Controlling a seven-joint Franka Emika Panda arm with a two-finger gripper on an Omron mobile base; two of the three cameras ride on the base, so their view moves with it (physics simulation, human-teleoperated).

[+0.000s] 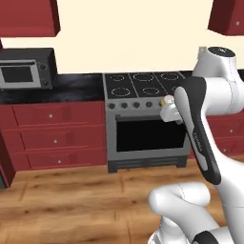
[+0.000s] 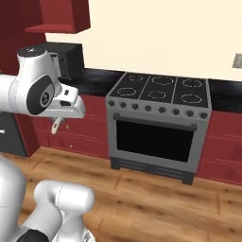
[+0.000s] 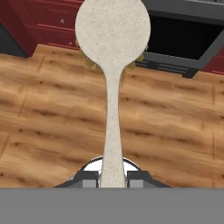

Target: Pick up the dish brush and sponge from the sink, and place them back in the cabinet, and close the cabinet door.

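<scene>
Both claw [image 3: 112,178] fingers pinch the dish brush [image 3: 113,52] handle above wood floor [image 3: 52,127].

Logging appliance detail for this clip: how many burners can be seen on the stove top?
6 burners on the stove: a back row of three and a front row of three in the right base view. In the left base view the arm covers part of the front right one.

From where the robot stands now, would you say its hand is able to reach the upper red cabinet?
Probably not yet: the hand, shut on the dish brush, sits low before the oven, and the cabinet hangs well above.
</scene>
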